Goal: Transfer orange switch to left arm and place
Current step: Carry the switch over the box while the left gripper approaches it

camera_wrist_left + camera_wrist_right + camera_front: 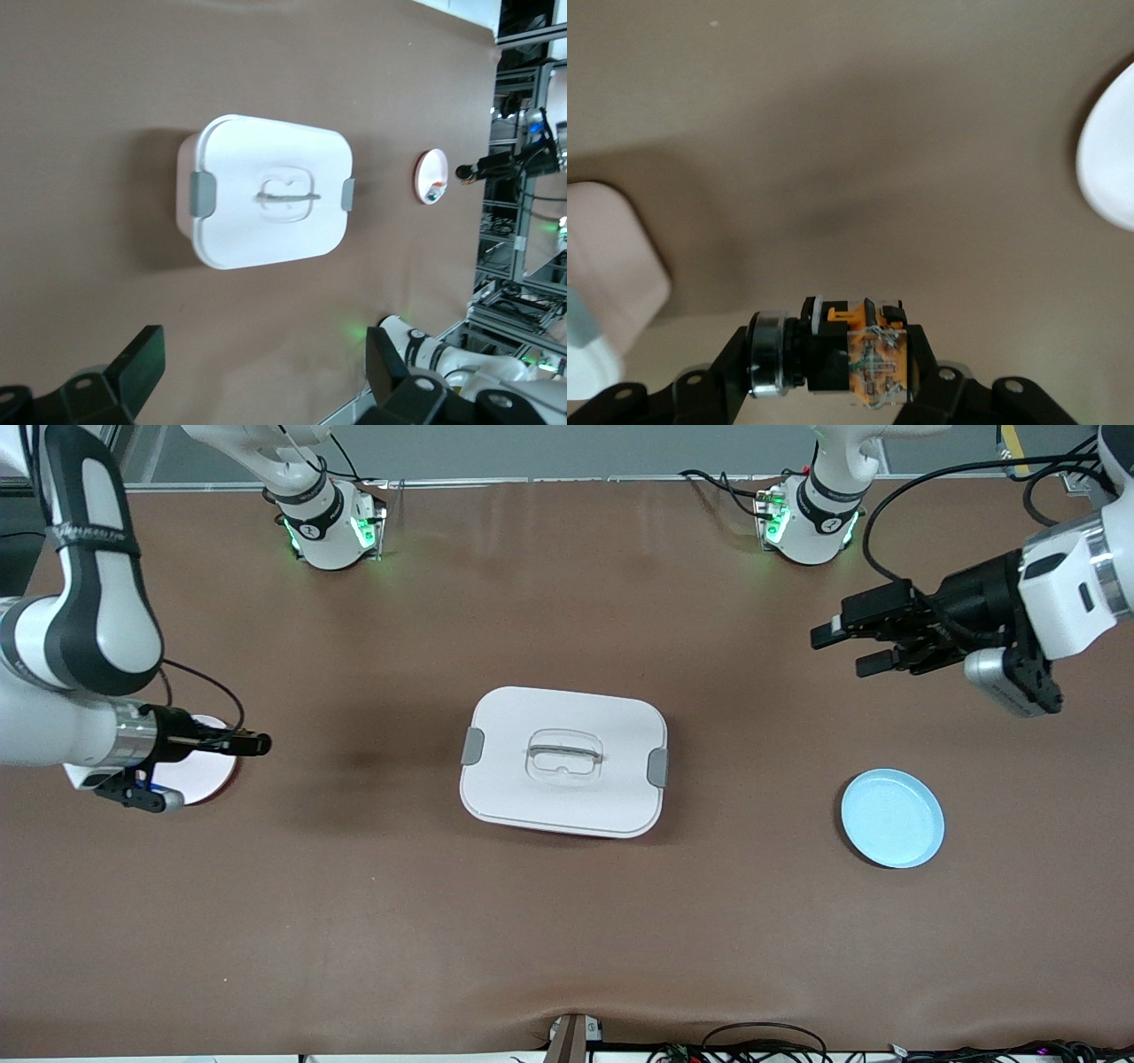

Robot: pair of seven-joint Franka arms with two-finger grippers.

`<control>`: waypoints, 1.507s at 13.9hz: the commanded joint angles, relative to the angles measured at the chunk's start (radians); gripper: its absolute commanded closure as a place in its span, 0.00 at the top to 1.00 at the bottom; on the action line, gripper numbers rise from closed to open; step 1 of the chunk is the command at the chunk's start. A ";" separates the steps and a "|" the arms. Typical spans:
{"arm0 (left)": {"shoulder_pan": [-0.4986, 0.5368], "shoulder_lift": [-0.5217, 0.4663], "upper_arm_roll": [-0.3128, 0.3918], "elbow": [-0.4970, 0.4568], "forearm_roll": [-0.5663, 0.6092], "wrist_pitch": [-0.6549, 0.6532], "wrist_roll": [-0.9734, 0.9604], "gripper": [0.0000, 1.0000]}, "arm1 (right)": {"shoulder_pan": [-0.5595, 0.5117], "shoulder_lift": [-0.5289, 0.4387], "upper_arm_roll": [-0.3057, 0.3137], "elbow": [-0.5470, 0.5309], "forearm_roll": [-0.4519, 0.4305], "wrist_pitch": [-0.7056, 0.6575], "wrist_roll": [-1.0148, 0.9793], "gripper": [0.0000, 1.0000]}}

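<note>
The orange switch (833, 350), black with an orange body and a metal ring, is clamped between the fingers of my right gripper (831, 365). That right gripper (255, 742) is shut on the switch and hangs over the edge of a pink plate (211, 775), pointing mostly down. The box (563, 762), white with grey side clips, sits mid-table, apart from both grippers. My left gripper (849, 649) is open and empty, held in the air over bare table at the left arm's end. In the left wrist view the box (270, 190) lies ahead of the left gripper (266, 359).
A light-blue plate (892, 817) lies on the table toward the left arm's end, nearer to the front camera than the box. The pink plate (431, 176) carries a small whitish part with a red-orange bit (434, 190). Brown table (567, 939) spreads around the box.
</note>
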State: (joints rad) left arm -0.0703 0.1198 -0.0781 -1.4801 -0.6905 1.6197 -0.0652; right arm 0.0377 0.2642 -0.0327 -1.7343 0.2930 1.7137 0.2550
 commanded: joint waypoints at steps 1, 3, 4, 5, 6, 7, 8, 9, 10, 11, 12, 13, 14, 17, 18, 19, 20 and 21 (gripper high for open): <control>-0.041 0.015 -0.008 0.006 -0.036 0.061 -0.047 1.00 | 0.120 -0.029 -0.010 0.031 0.084 -0.011 0.241 0.00; -0.063 0.037 -0.008 0.006 -0.085 0.113 -0.051 1.00 | 0.215 -0.019 -0.010 0.091 0.138 0.003 0.424 0.00; -0.087 0.052 -0.008 0.006 -0.102 0.152 -0.054 1.00 | 0.253 -0.019 -0.010 0.125 0.165 0.003 0.508 0.00; -0.109 0.060 -0.008 0.006 -0.116 0.187 -0.059 1.00 | 0.295 -0.013 -0.010 0.169 0.191 0.004 0.602 0.00; -0.124 0.070 -0.008 0.006 -0.124 0.225 -0.074 1.00 | 0.329 0.007 -0.010 0.214 0.207 0.006 0.689 0.00; -0.149 0.075 -0.008 0.006 -0.126 0.261 -0.087 1.00 | 0.350 0.029 -0.010 0.255 0.218 0.006 0.769 0.00; -0.170 0.089 -0.008 0.007 -0.126 0.294 -0.099 1.00 | 0.373 0.046 -0.010 0.286 0.224 0.007 0.844 0.00; -0.189 0.095 -0.008 0.006 -0.126 0.330 -0.110 1.00 | 0.398 0.062 -0.010 0.323 0.238 0.010 0.915 0.00; -0.212 0.100 -0.008 0.006 -0.126 0.366 -0.123 1.00 | 0.421 0.081 -0.010 0.361 0.254 0.017 0.994 0.00; -0.232 0.107 -0.008 0.006 -0.126 0.402 -0.142 1.00 | 0.435 0.093 -0.010 0.389 0.258 0.030 1.065 0.00; -0.250 0.116 -0.008 0.006 -0.126 0.436 -0.154 1.00 | 0.459 0.101 -0.010 0.412 0.261 0.050 1.133 0.00; -0.268 0.127 -0.008 0.006 -0.126 0.465 -0.160 1.00 | 0.478 0.109 -0.010 0.426 0.264 0.081 1.200 0.00; -0.282 0.133 -0.008 0.007 -0.126 0.492 -0.165 1.00 | 0.496 0.115 -0.010 0.441 0.277 0.111 1.265 0.00; -0.319 0.159 -0.008 0.009 -0.124 0.558 -0.188 1.00 | 0.513 0.132 -0.010 0.467 0.368 0.165 1.383 0.00; -0.328 0.164 -0.008 0.009 -0.124 0.574 -0.188 1.00 | 0.527 0.139 -0.010 0.476 0.386 0.178 1.408 0.00; -0.342 0.175 -0.008 0.009 -0.124 0.592 -0.188 1.00 | 0.534 0.147 -0.010 0.492 0.391 0.187 1.441 0.00; -0.345 0.182 -0.008 0.010 -0.124 0.601 -0.189 1.00 | 0.536 0.167 -0.010 0.521 0.393 0.191 1.478 0.00; -0.348 0.192 -0.008 0.011 -0.124 0.606 -0.188 1.00 | 0.536 0.191 -0.010 0.557 0.393 0.190 1.506 0.00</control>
State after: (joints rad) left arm -0.4066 0.2933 -0.0893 -1.4805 -0.7992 2.2025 -0.2435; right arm 0.5611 0.3935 -0.0296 -1.2748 0.6598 1.9095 1.6913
